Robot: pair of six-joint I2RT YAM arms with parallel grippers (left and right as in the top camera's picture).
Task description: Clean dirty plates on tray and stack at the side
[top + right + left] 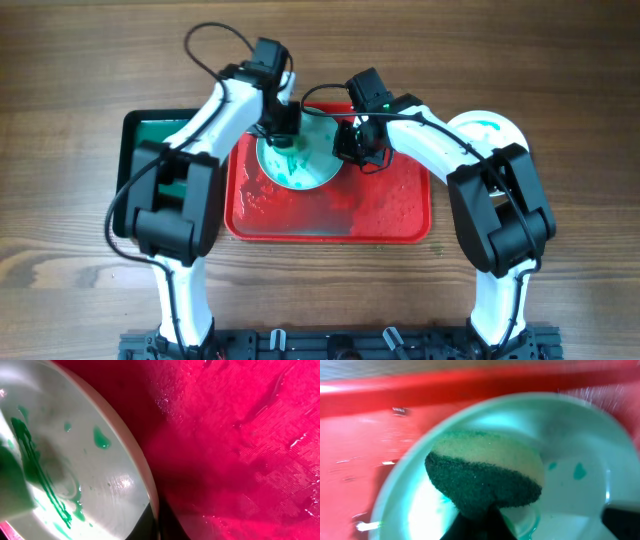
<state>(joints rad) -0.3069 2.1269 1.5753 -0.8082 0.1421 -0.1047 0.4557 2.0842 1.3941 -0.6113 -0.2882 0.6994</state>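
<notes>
1. One wet red tray [400, 212], mid-table between both arms.
2. One green-smeared plate [313, 172], flat in the tray's far left part, under the left gripper [283, 135].
3. Right gripper [352, 150], pinched on the plate's right rim, apparently steadying it.
4. Left gripper clenched on a sponge [485, 475], pressed to the plate; remaining smears likely nearer the robot.

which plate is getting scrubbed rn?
The plate on the red tray: the left gripper presses a sponge onto it. The other visible plate sits off the tray on the table, at the right.
</notes>
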